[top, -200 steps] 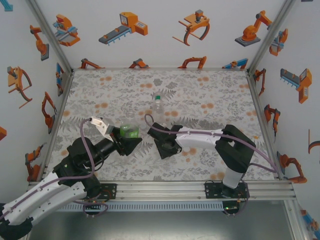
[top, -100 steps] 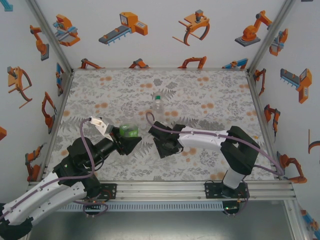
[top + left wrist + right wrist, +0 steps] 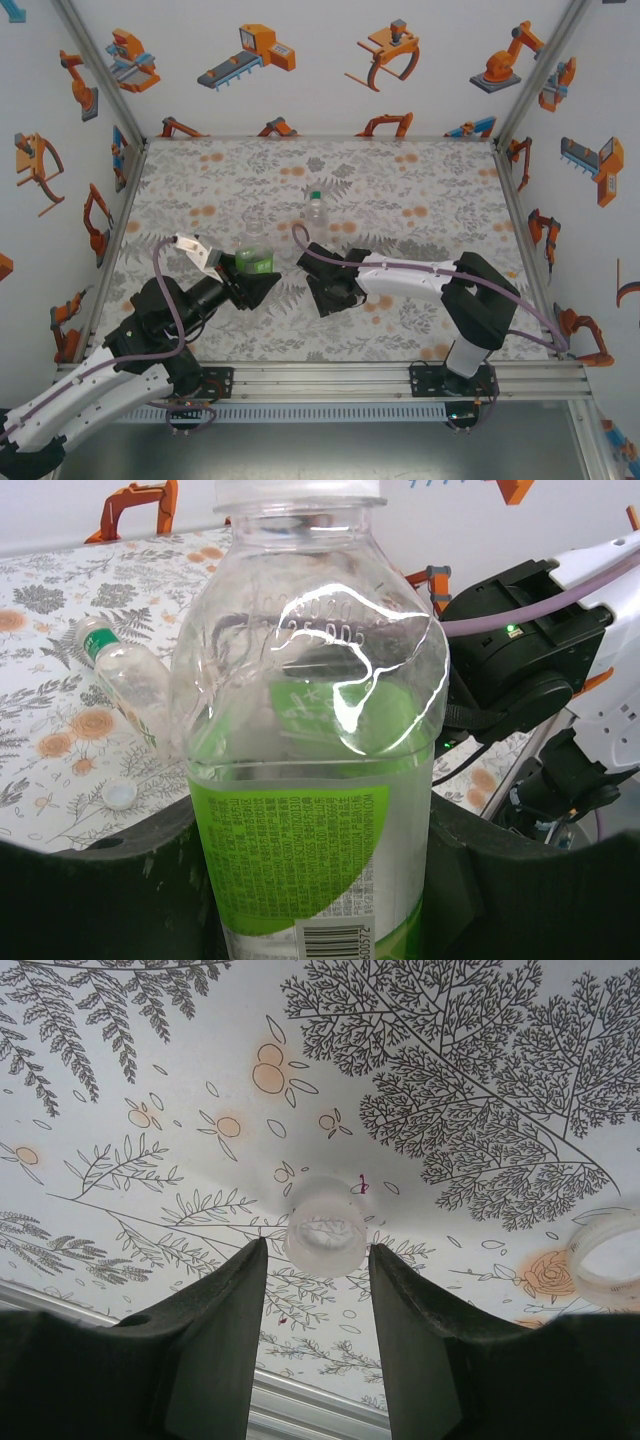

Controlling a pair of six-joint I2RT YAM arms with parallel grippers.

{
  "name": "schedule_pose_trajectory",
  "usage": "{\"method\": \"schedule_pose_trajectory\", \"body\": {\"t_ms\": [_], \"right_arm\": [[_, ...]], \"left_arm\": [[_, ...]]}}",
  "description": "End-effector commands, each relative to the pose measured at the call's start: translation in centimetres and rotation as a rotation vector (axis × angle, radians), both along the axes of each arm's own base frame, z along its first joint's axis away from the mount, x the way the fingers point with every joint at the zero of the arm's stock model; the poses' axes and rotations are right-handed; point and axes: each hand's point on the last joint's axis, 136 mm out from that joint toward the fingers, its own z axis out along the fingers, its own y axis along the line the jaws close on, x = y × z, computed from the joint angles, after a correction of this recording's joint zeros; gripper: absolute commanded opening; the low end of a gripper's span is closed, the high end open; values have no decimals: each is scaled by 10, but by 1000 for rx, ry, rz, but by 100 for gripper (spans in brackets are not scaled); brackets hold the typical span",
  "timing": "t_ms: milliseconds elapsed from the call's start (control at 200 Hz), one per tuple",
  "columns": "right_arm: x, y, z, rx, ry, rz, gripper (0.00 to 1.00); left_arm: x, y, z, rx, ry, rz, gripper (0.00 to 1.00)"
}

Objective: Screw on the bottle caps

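Note:
My left gripper [image 3: 254,276] is shut on a clear bottle with a green label [image 3: 300,780], held upright; its top runs past the left wrist view's upper edge. The bottle with the bluish-green band [image 3: 316,208] stands farther back, with a small white cap [image 3: 120,795] on the table near it. My right gripper [image 3: 318,1250] points down at the table and is open, with another white cap [image 3: 322,1232] lying between its fingertips, small gaps on both sides.
A round clear-white rim [image 3: 606,1250] lies at the right edge of the right wrist view; I cannot tell what it is. The right arm's black wrist [image 3: 520,650] sits close to the right of the held bottle. Printed walls enclose the patterned table [image 3: 420,190].
The right arm's elbow has shifted slightly right and its gripper edged a little up. The left gripper keeps hold of the green-label bottle, which has barely moved.

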Motion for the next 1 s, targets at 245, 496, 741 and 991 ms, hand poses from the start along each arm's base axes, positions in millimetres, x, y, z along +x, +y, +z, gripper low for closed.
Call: {"method": "schedule_pose_trajectory", "body": {"t_ms": [245,496,741,991], "right_arm": [[1,7,11,32,-7,-6,45],[1,6,9,30,-5,-6,43],[0,6,3,22,6,-6,44],[-2,4,-6,7,21,-8,48]], "left_arm": [[2,4,1,-31,14,21,0],[3,4,0,-31,20,24,0],[4,4,-2,-30,28,28,0],[5,4,-1,-33,32,35,0]]}}
